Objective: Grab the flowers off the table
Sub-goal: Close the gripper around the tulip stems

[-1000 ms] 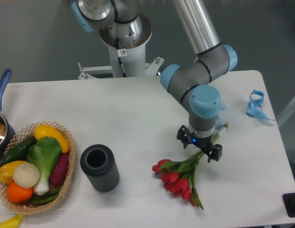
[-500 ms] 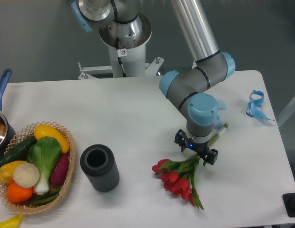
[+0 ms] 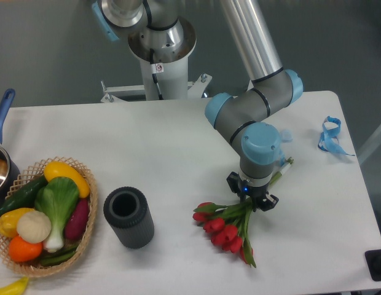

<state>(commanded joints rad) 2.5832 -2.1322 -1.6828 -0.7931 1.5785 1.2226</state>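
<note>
Compared with half a second ago, the gripper [image 3: 252,193] is sitting narrower, its fingers drawn in around the stems, and the flowers [image 3: 224,227] are lying slightly further left, the red heads having shifted toward the dark cylinder [image 3: 128,217].

The table [image 3: 178,141] is showing as a white top with rounded corners against a grey floor. A basket [image 3: 86,230] of vegetables is sitting at its left end, a blue-handled pan [image 3: 1,153] beside that, and a blue ribbon [image 3: 330,136] is lying near the right edge.

The fingers are clenching the stems where they join the leaves, with almost no gap showing. The flowers are lying on the table, heads toward the front, stem ends poking out behind the wrist.
</note>
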